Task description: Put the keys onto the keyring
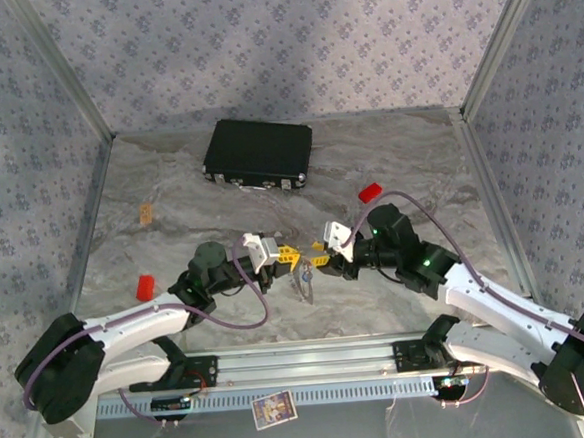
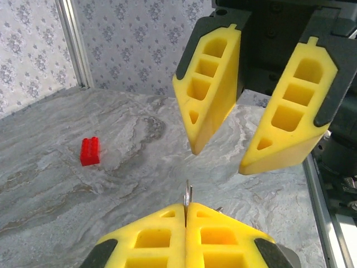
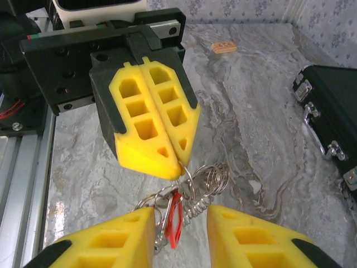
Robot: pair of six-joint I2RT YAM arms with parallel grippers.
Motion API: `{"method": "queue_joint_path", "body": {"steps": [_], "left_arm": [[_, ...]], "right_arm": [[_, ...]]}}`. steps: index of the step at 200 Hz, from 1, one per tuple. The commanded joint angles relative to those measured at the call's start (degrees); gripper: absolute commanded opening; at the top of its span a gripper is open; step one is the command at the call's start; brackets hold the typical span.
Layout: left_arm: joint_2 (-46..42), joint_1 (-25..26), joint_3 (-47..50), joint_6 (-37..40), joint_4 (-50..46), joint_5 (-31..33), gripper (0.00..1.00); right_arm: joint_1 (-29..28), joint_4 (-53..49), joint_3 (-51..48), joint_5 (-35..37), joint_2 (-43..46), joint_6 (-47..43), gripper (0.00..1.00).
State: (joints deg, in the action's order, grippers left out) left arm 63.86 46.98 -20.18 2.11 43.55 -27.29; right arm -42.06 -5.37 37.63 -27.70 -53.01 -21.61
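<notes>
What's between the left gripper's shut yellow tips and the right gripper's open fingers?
In the right wrist view, the silver wire keyring hangs from the shut left gripper, and a red plastic key head dangles with it between the fingers of the right gripper.

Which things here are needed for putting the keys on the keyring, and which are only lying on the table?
For the job:
thin silver wire keyring, pinched in the shut left pincer; red-headed silver key hanging below it; open right pincer.

Lying about:
black rectangular case; red plastic blocks; small tan block; printed card at the near edge.
</notes>
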Motion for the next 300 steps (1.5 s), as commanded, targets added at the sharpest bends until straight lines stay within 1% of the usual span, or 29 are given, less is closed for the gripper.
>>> {"method": "queue_joint_path", "body": {"steps": [1,21,61,117,170,202,236,253,263,280,293,300], "left_arm": [[-0.49,0.3,-1.27,0.45,3.56,-2.73,0.0],[-0.51,0.39,-1.2,0.59,3.72,-3.34,0.0],[-0.66,0.41,-1.17,0.63,3.95,-3.61,0.0],[-0.66,0.57,-0.98,0.75,4.09,-3.58,0.0],[-0.85,0.65,-0.86,0.9,3.74,-3.65,0.0],[-0.58,0.74,-0.93,1.04,3.74,-3.96,0.0],[-0.4,0.92,-1.09,1.05,4.0,-4.35,0.0],[-0.41,0.91,-1.1,0.98,4.0,-4.29,0.0],[-0.4,0.87,-1.16,0.98,4.08,-4.18,0.0],[-0.48,0.91,-1.17,0.9,3.96,-3.54,0.0],[-0.71,0.9,-1.23,0.95,3.29,-2.51,0.0],[-0.91,0.87,-1.25,0.98,2.48,-1.8,0.03]], "right_arm": [[0.04,4.98,-0.54,-1.87,-1.19,2.72,0.27],[-0.21,6.32,-0.76,0.04,-2.51,3.51,0.26],[-1.05,6.47,-0.62,0.55,-4.27,3.68,0.26],[-1.01,4.5,-1.15,0.11,-3.99,3.54,0.27],[-1.01,4.09,-1.86,1.13,-3.29,3.85,0.26],[-1.0,3.33,-1.5,0.49,-3.63,4.01,0.25],[-1.18,5.84,-1.49,-1.27,-4.09,4.99,0.21],[-1.26,7.64,-1.63,-2.35,-4.35,5.51,0.17],[-1.42,8.05,-1.44,-2.8,-4.69,5.52,0.13],[-1.63,6.83,-0.53,-3.7,-5.16,4.76,0.0],[-1.73,5.39,0.01,-4.05,-5.05,3.95,0.0],[-1.77,4.31,0.5,-4.18,-4.87,3.41,0.0]]}}
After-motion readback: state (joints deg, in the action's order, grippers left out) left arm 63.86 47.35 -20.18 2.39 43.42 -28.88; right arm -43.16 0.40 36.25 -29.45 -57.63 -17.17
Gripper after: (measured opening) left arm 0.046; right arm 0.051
